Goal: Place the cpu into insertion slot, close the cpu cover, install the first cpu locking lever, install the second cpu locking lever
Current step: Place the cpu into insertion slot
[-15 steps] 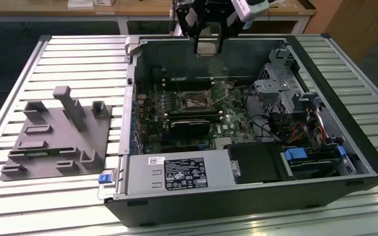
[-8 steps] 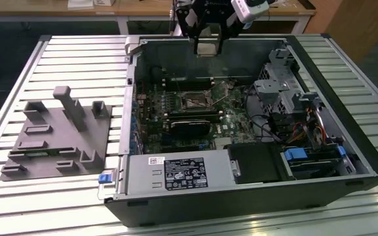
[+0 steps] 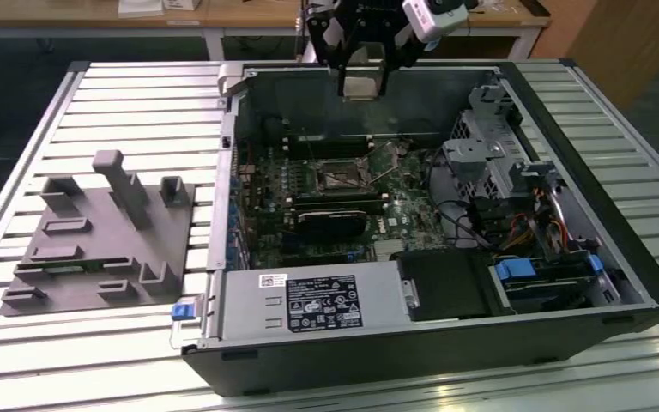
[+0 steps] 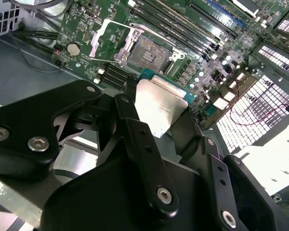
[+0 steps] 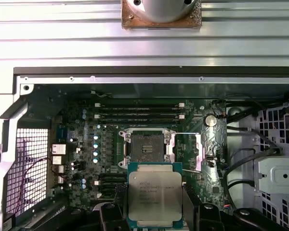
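Gripper (image 3: pixel 362 89) is clamped on the cpu (image 5: pixel 155 194), held up over the open computer case (image 3: pixel 444 343), well clear of the uncovered insertion slot (image 5: pixel 146 146). The case sits on a slatted metal table (image 3: pixel 135 94), with a grey plastic fixture (image 3: pixel 100 240) to the exterior view's left and a wooden desk (image 3: pixel 192 17) behind.

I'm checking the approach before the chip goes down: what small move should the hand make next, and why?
Probably shift the cpu sideways until it sits squarely over the insertion slot. The hand is shut on the cpu, and in the first wrist view the chip lies beside the open slot, not over it; the exterior view shows it raised.
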You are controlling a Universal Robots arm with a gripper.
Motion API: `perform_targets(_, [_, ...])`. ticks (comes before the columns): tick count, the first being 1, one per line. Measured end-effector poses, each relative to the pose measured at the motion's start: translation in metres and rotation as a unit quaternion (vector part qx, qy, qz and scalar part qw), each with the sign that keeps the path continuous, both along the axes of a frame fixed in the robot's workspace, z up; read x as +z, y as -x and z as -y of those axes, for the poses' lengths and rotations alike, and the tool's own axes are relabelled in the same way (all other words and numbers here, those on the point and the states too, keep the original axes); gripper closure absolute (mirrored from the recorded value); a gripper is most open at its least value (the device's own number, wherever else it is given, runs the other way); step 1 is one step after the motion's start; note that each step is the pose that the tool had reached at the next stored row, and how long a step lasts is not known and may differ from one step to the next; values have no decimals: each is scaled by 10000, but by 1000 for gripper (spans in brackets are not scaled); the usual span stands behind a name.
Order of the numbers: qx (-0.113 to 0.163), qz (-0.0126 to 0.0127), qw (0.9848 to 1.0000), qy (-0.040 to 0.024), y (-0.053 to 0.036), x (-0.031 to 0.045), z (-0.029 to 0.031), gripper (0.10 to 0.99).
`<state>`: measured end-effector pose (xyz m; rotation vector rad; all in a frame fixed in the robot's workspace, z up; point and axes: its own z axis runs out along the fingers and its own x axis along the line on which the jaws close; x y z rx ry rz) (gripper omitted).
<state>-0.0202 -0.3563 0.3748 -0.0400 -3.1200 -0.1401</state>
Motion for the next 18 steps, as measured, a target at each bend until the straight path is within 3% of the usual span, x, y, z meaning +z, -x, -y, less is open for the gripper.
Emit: perform_targets(18, [0, 0, 10000, -1, 0, -78, 0, 545])
